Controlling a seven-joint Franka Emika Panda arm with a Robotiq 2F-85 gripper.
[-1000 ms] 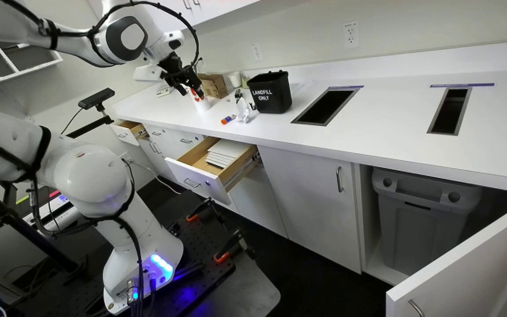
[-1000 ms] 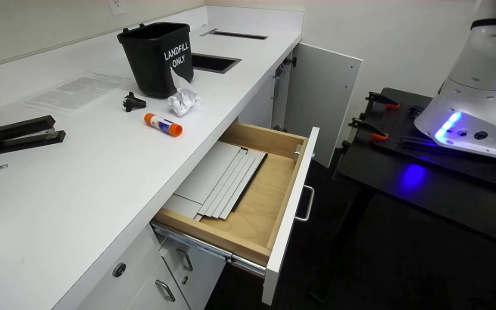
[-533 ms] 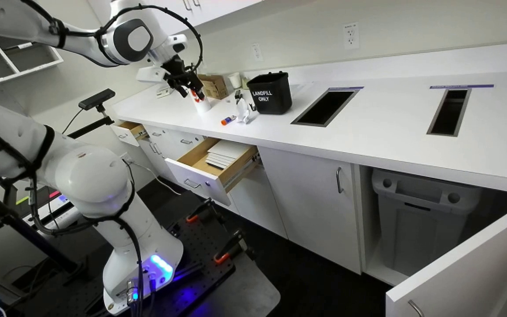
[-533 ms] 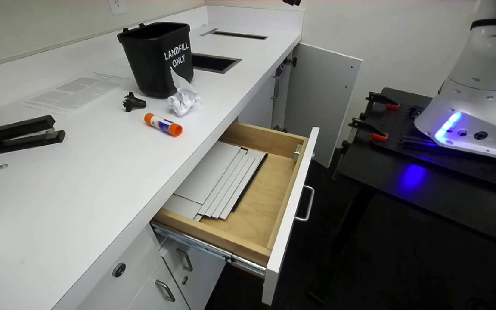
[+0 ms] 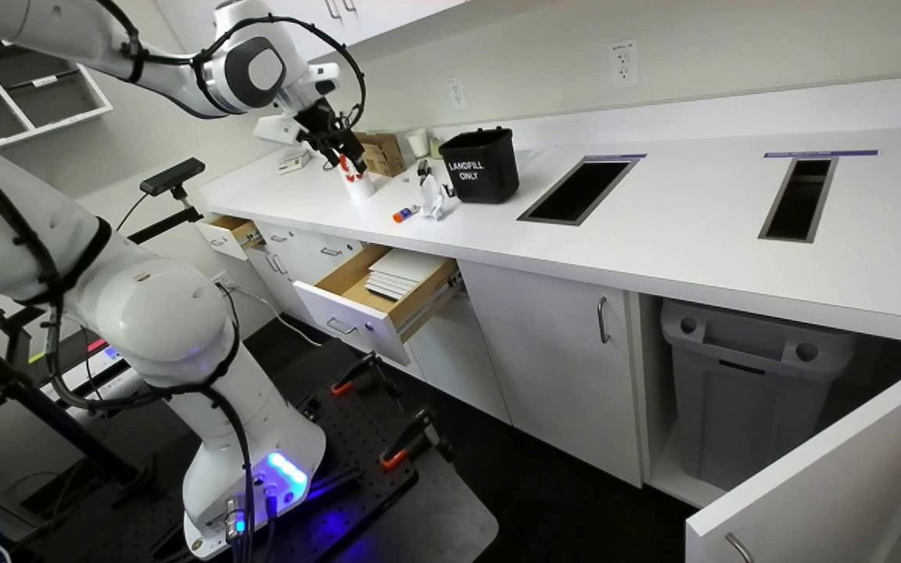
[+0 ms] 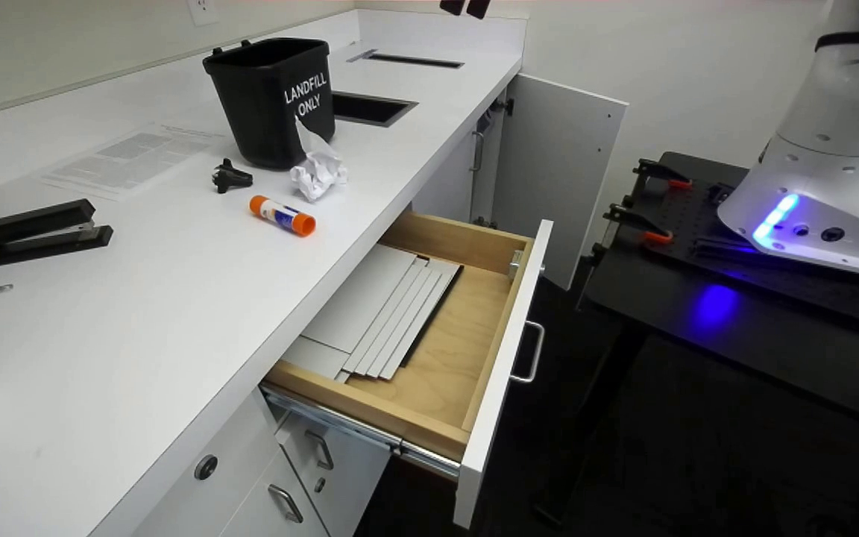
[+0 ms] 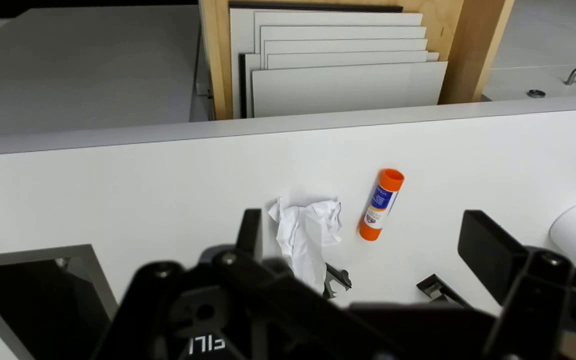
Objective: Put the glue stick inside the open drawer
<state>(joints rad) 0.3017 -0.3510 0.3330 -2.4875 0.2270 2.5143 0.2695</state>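
Note:
The glue stick, white and blue with orange ends, lies on the white counter in both exterior views (image 5: 406,213) (image 6: 282,216) and in the wrist view (image 7: 381,202). The open drawer, tan wood with a white front, is pulled out below the counter edge in both exterior views (image 5: 353,319) (image 6: 478,317). Its wooden side shows at the top of the wrist view (image 7: 475,50). My gripper (image 7: 365,222) is open and empty, above the counter; the glue stick appears between its fingers in the wrist view. In exterior view 2 it is high up (image 5: 345,160), only fingertips showing (image 6: 479,7).
Crumpled paper (image 6: 319,173) lies beside the glue stick. A black bin (image 6: 273,104), a staple remover (image 6: 232,177) and a stapler (image 6: 23,227) are on the counter. Grey-white boards (image 6: 362,298) lie in the drawer. A white container with red marks (image 5: 357,184) stands near the gripper.
The arm has moved forward, slightly rightward in an exterior view. The fingertips have come in at the top of an exterior view and moved left. The glue stick and drawer have not moved.

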